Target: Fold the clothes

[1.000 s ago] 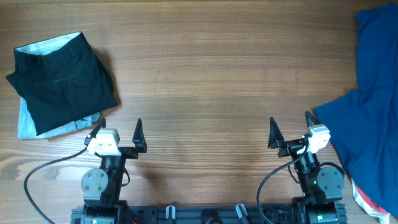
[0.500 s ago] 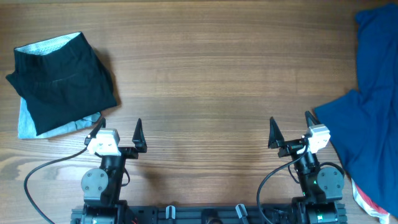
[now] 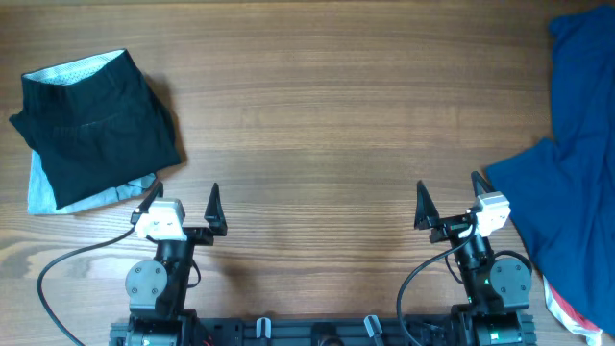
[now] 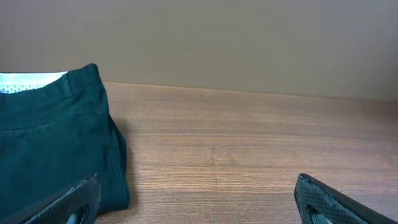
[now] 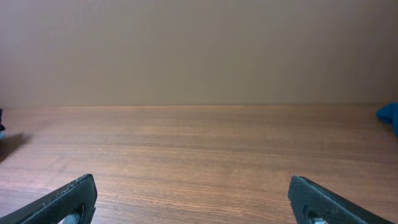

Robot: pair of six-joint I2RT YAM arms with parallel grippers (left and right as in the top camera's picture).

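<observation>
A folded black garment (image 3: 96,130) lies at the table's left, on a light-blue piece; it also shows in the left wrist view (image 4: 50,149). A large deep-blue shirt (image 3: 577,183) lies unfolded at the right edge, with a sliver of it in the right wrist view (image 5: 390,113). A bit of red garment (image 3: 565,308) peeks out under it at the bottom right. My left gripper (image 3: 185,202) is open and empty near the front edge, right of the black garment. My right gripper (image 3: 449,200) is open and empty, left of the blue shirt.
The wooden table (image 3: 317,115) stretches between the two garments. A black cable (image 3: 72,264) loops by the left arm's base. A plain beige wall (image 5: 199,50) stands behind the table.
</observation>
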